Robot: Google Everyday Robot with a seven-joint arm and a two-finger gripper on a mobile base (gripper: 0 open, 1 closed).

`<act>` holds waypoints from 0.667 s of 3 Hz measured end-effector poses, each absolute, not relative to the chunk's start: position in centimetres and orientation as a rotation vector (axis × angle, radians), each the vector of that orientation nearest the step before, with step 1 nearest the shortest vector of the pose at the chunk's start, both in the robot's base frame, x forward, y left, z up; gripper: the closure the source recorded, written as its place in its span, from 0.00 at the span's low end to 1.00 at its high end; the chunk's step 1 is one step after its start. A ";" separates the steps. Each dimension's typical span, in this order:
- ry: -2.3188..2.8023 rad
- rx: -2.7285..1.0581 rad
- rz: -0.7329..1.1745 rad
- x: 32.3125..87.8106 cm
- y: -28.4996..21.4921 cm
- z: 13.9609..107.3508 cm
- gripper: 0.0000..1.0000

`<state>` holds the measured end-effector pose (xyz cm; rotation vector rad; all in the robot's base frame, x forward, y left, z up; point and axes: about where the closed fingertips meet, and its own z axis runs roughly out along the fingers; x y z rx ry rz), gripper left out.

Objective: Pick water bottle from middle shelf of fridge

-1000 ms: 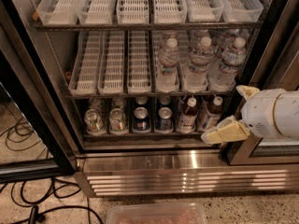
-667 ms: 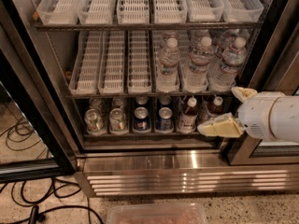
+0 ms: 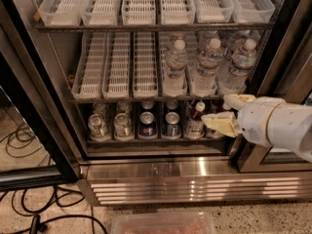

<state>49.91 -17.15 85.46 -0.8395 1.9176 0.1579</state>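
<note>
Just below the pale-labelled water bottle (image 3: 237, 67), the gripper (image 3: 227, 112) gapes.

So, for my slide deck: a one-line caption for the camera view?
Open hand at the fridge, just below the water bottles on the middle shelf.

The speckled floor (image 3: 258, 218) is carrying the fridge (image 3: 161, 168). Black cables (image 3: 29, 204) are lying on it left of the fridge's grille (image 3: 195, 190), a clear plastic tub (image 3: 163, 224) just in front. The gripper (image 3: 227, 112) is hovering above the grille's right end, fingers apart.
</note>
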 end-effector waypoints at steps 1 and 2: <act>1.914 -0.836 0.159 50.0 -17.0 85.5 0.33; 1.914 -0.836 0.160 50.0 -17.0 85.5 0.15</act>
